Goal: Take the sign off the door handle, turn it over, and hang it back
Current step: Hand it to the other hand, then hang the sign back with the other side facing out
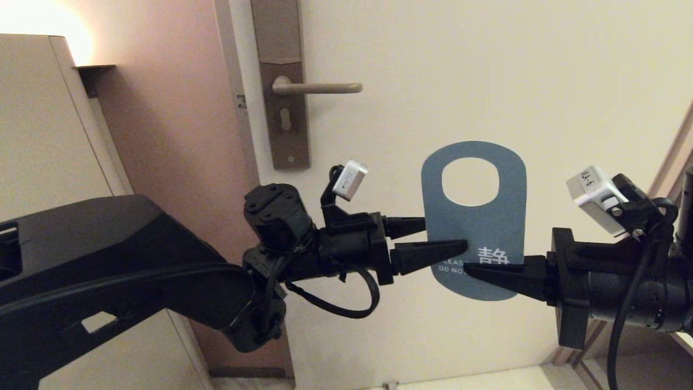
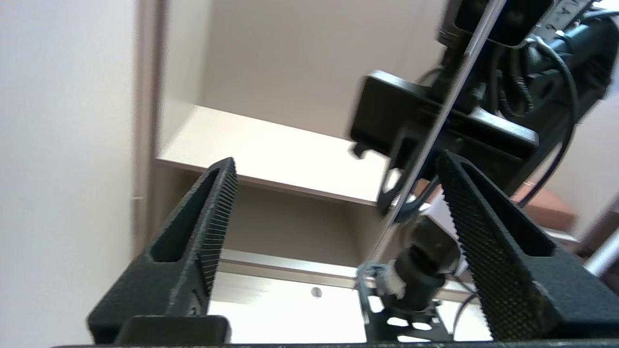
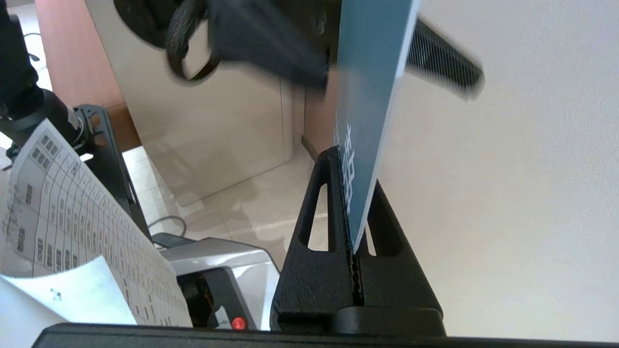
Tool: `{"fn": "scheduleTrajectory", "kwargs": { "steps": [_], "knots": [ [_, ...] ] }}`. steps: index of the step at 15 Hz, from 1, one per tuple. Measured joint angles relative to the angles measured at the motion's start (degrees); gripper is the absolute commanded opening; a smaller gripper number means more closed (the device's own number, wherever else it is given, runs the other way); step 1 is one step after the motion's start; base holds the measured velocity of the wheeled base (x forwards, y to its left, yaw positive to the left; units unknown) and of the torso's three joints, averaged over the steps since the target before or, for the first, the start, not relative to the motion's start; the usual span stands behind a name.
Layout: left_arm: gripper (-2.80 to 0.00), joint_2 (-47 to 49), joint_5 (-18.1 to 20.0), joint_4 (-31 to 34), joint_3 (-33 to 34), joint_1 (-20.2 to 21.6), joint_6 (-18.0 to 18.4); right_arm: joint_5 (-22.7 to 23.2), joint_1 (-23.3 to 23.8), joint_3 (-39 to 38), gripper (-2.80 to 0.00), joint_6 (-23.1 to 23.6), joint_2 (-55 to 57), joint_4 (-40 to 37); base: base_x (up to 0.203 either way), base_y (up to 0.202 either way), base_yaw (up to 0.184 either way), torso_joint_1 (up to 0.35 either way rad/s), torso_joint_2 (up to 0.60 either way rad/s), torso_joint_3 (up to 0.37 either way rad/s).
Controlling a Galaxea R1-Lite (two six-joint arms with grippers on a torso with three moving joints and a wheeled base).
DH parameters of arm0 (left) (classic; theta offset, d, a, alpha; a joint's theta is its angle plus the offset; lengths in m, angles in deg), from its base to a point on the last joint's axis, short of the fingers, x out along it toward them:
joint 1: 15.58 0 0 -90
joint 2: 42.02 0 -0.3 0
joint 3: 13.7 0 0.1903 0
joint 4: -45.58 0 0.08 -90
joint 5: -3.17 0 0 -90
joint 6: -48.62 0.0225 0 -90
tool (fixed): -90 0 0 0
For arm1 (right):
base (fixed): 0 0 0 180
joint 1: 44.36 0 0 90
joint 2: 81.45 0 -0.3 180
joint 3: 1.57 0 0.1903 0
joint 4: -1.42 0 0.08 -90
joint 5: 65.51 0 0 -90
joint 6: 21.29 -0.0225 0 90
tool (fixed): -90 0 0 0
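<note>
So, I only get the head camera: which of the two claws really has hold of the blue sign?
Observer: The right gripper. Its wrist view shows both fingers shut flat on the sign, at its lower end by the white text.
Operator: And the left one? From here it looks as if it pinches too.
Observer: No, the left gripper is open. Its wrist view shows the sign edge-on between the spread fingers, close to one and well clear of the other.
</note>
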Motion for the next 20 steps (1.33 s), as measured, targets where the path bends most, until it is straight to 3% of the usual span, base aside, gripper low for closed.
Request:
{"fn": "scheduleTrajectory", "kwargs": {
  "steps": [7,10,13,14,20],
  "knots": [
    [0.0,-4.5,-0.1,-1.2,8.6,4.7,0.9,-0.1,0.0,-0.9,-2.8,0.0,-0.8,0.0,0.0,0.0,0.0,0.0,0.0,0.0],
    [0.0,-6.6,-0.3,-1.6,12.0,6.3,4.6,-0.1,0.3,-1.0,-2.8,0.0,-1.0,0.0,0.0,0.0,0.0,0.0,0.0,0.0],
    [0.0,-9.3,-0.3,-1.6,15.7,7.7,5.8,-0.2,1.1,-1.3,-2.8,0.0,-1.3,0.0,0.0,0.0,0.0,0.0,0.0,0.0],
    [-2.8,-10.2,-0.3,-1.7,16.9,8.2,6.6,-0.2,1.4,-1.5,-2.8,0.0,-1.5,0.0,0.0,0.0,0.0,0.0,0.0,0.0],
    [-2.8,-16.6,-0.3,-1.4,23.3,12.0,7.8,-0.3,1.9,-3.8,-2.8,0.1,-2.7,0.0,0.0,0.0,0.0,0.0,0.0,0.0]
  ]
}}
